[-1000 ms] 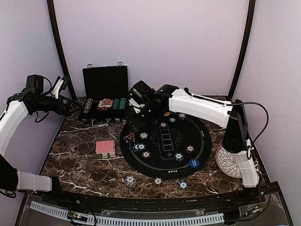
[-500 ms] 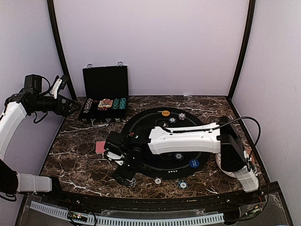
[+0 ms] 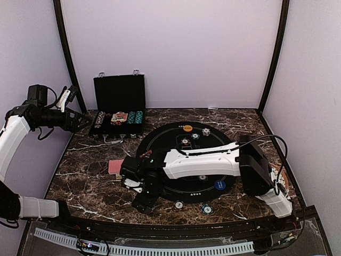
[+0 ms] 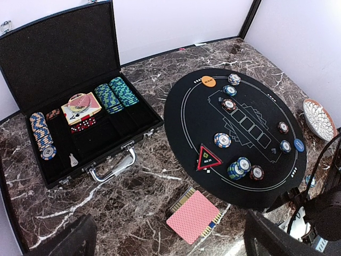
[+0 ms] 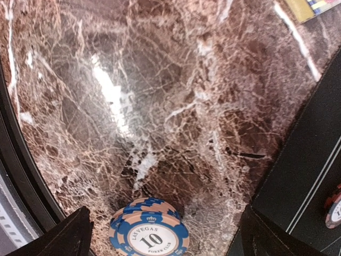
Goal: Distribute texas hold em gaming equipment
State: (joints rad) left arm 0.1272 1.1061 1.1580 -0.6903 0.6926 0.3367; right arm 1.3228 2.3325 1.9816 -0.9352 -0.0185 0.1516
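Observation:
My right gripper (image 3: 143, 201) is low over the marble in front of the black mat (image 3: 186, 160). In the right wrist view it is open (image 5: 165, 242), with a blue and peach "10" poker chip stack (image 5: 149, 230) between its fingers, not clamped. My left gripper (image 3: 80, 121) is raised at the far left, open and empty (image 4: 168, 248). The red-backed card deck (image 3: 118, 166) lies on the marble left of the mat, also seen from the left wrist (image 4: 193, 214). On the mat lie the red triangle token (image 4: 209, 158), the orange disc (image 3: 187, 128), the blue disc (image 3: 219, 185) and several chips (image 4: 242, 166).
An open black case (image 3: 118, 104) with chip rows, cards and dice stands at the back left. A white patterned plate (image 4: 318, 118) sits at the right edge. Two single chips (image 3: 179, 205) (image 3: 206, 209) lie near the front rim. My right arm spans the mat's near half.
My right arm has swung from the mat's far left side down to the front left of the table and come over the chip stack. The left arm has not moved.

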